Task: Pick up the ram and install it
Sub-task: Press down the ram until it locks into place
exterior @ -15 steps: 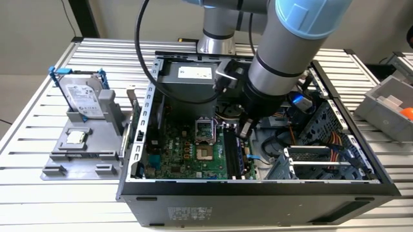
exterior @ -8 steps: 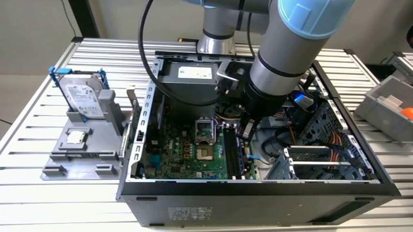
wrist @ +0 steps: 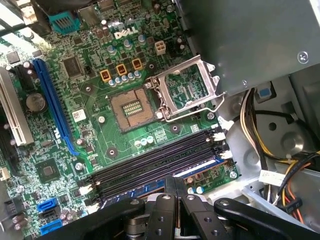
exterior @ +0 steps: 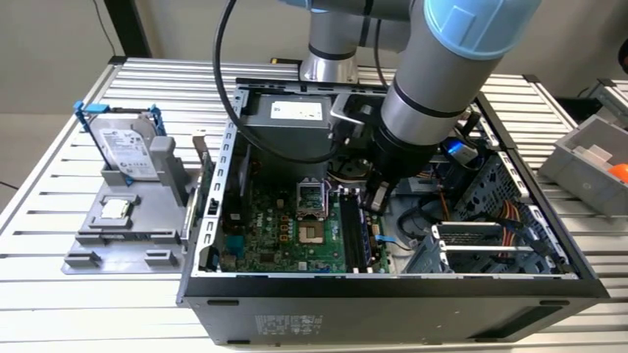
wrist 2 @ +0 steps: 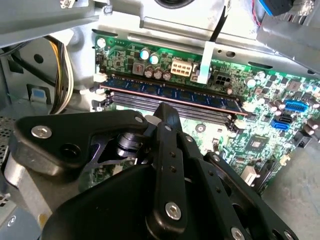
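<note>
The gripper [wrist 2: 167, 112] hangs just above the ram [wrist 2: 170, 95] seated in its slot, apparently for pressing; the jaws are clenched.

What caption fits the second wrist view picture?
End effector poised over the ram sitting in a motherboard slot.

Exterior high; wrists close over motherboard [wrist: 100, 150]
</note>
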{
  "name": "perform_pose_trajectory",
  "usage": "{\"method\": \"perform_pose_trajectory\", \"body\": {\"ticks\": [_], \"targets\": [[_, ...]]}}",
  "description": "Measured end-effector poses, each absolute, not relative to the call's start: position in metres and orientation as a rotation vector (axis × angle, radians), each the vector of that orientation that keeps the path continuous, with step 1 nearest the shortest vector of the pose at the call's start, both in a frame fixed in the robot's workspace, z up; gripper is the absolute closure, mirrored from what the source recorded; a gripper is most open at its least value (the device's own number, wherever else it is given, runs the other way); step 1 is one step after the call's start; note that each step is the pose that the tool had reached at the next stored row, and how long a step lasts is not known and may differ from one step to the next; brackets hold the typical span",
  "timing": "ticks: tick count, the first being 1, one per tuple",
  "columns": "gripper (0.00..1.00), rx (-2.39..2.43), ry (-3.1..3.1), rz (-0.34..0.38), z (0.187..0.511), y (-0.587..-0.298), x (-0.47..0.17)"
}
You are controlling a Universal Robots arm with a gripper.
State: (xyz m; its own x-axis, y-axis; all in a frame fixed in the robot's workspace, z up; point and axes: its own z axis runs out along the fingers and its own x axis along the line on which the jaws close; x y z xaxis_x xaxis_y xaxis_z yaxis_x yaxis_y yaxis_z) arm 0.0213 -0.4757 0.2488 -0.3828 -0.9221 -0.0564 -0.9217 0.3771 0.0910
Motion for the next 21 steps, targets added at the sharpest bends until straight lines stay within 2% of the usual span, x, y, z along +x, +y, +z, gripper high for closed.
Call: {"method": "perform_pose_trajectory", "body": {"ticks": [21], "targets": [[1.0, 1.8, -2.562, -0.168, 0.2493, -0.4757, 0.0249]]}}
